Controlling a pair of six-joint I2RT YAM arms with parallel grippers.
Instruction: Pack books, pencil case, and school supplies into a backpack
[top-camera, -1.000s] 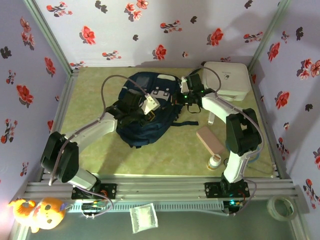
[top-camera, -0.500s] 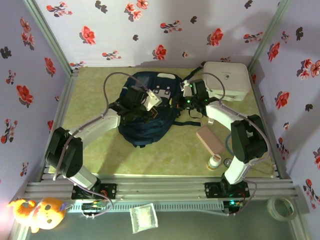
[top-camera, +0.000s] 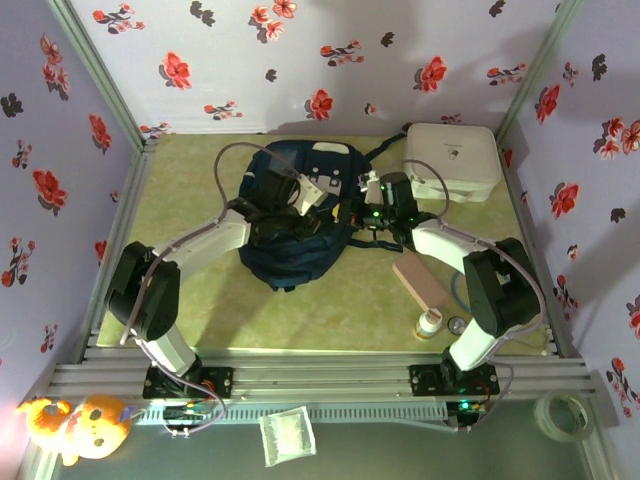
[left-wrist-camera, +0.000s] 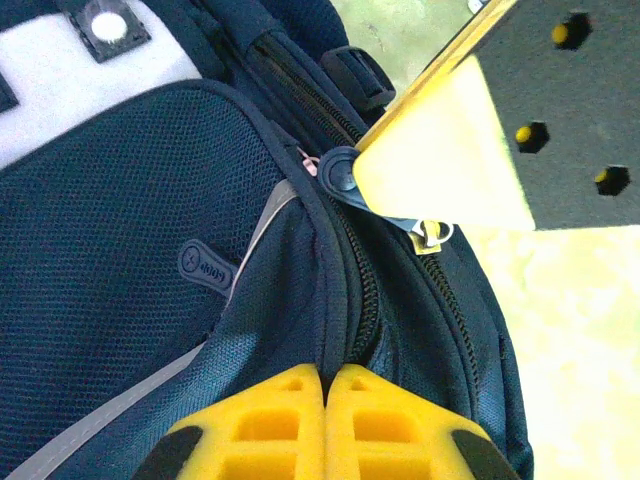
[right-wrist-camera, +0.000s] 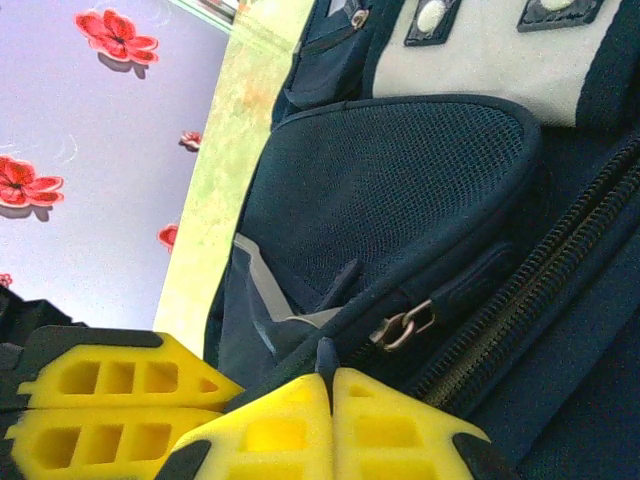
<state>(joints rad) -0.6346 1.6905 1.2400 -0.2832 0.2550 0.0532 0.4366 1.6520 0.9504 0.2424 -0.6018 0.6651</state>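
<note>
The navy backpack (top-camera: 290, 235) lies flat in the middle of the mat, pale grey buckle tabs (top-camera: 325, 180) facing up. My left gripper (top-camera: 322, 208) is over its right side. In the left wrist view it (left-wrist-camera: 325, 375) is shut on a fold of backpack fabric (left-wrist-camera: 335, 300) beside the zip. My right gripper (top-camera: 352, 213) reaches in from the right. Its fingers (right-wrist-camera: 328, 378) are shut on a small dark tab of the backpack (right-wrist-camera: 325, 352), close to the left fingers (right-wrist-camera: 100, 410). The pinkish-tan pencil case (top-camera: 422, 282) lies right of the backpack. The books are out of view.
A white rounded box (top-camera: 452, 160) stands at the back right corner. A small white bottle (top-camera: 430, 322) stands just in front of the pencil case. Flowered walls close in the mat on three sides. The mat left of the backpack (top-camera: 180, 190) is bare.
The left gripper has moved farther back and to the right over the backpack. The right gripper has come nearer and down. Both stay shut on the backpack.
</note>
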